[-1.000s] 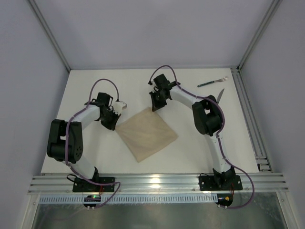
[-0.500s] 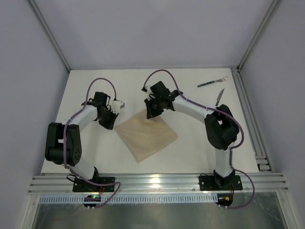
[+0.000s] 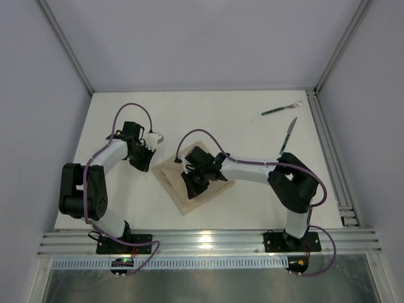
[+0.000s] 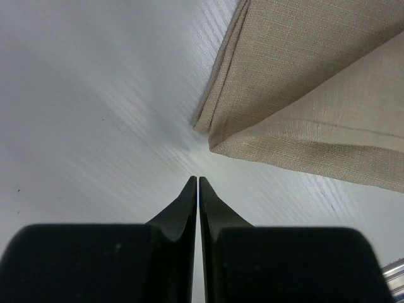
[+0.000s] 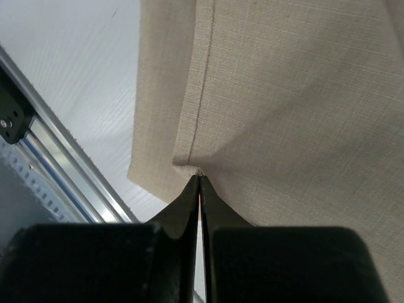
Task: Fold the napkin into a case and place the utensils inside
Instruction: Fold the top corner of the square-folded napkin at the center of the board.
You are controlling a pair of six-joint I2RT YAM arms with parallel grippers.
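The beige napkin (image 3: 184, 198) lies mid-table, part folded over itself. My right gripper (image 3: 192, 182) hangs over it, shut on a hemmed corner of the napkin (image 5: 199, 173); the upper layer (image 5: 290, 95) is drawn across the lower one. Just off the napkin's left corner (image 4: 211, 129), my left gripper (image 4: 197, 181) is shut and holds nothing; the top view shows it (image 3: 149, 164) beside the cloth. The utensils lie far right: the green-handled fork (image 3: 281, 108) and the knife (image 3: 289, 131). No finished case shows.
The white table (image 3: 252, 139) is bounded by an aluminium rail at the near edge (image 3: 208, 240) and another along the right side (image 3: 328, 151). That near rail (image 5: 44, 151) also shows past the napkin's edge in the right wrist view.
My right gripper has carried the napkin's far corner from the back of the cloth toward the near side, folding the cloth over itself. The left gripper has barely moved.
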